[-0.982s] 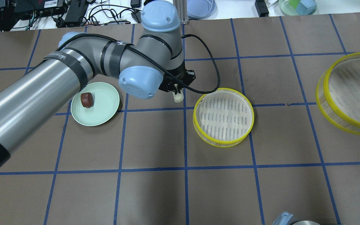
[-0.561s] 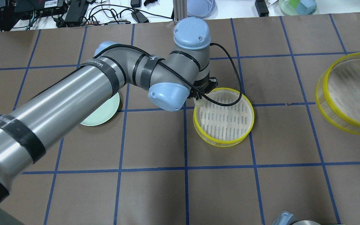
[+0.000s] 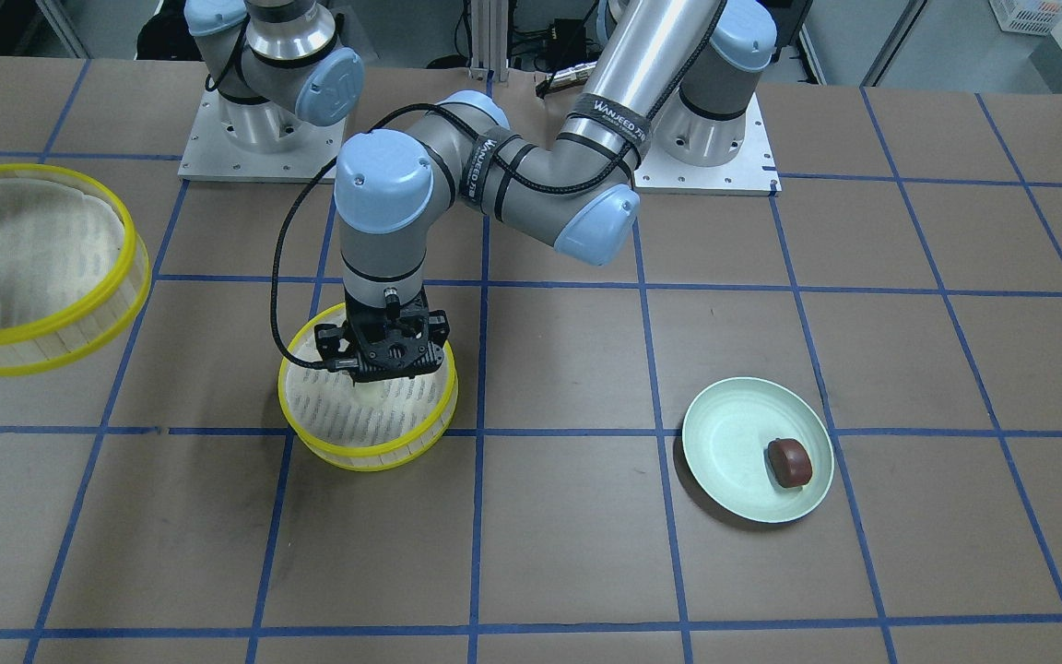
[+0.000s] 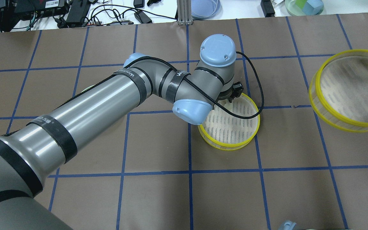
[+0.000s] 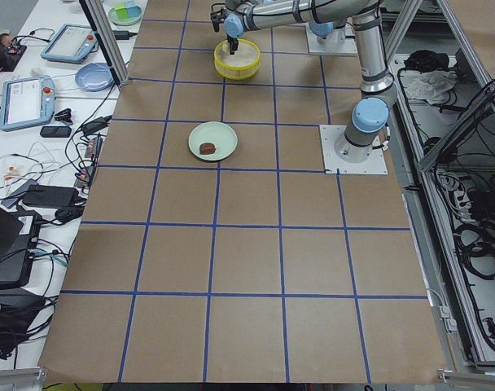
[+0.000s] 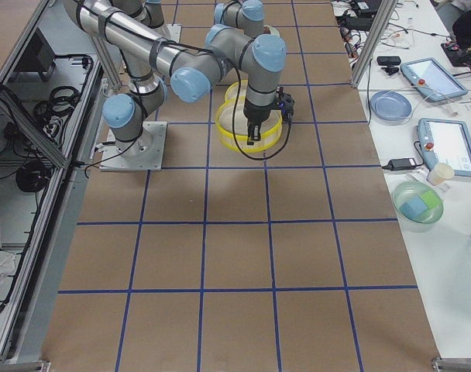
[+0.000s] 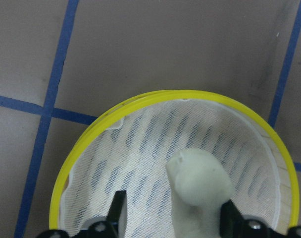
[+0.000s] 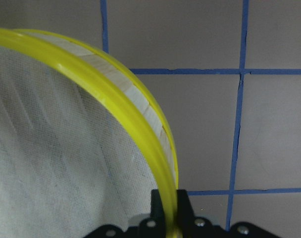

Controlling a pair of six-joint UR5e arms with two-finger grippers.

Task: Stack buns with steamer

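My left gripper (image 3: 386,369) is low inside the small yellow-rimmed steamer tray (image 3: 310,443). In the left wrist view the pale cream bun (image 7: 200,178) stands on the tray's cloth between the fingers (image 7: 118,210). It sits beside one finger with a gap to the other, so the jaws look open. The dark reddish-brown bun (image 3: 789,461) lies on the pale green plate (image 3: 734,433), apart from both grippers. My right gripper (image 8: 170,213) is shut on the rim of the large yellow steamer ring (image 8: 116,94). The ring hangs tilted above the table (image 4: 347,121).
In the overhead view my left arm covers the plate. Cables, tablets and bowls lie along the table's far edge (image 4: 203,8). The robot bases (image 3: 706,138) stand at the near side. The brown mat has a blue tape grid.
My left arm swung right from beside the plate, carrying the cream bun into the small steamer tray. The large steamer ring shifted left and up, blurred by motion.
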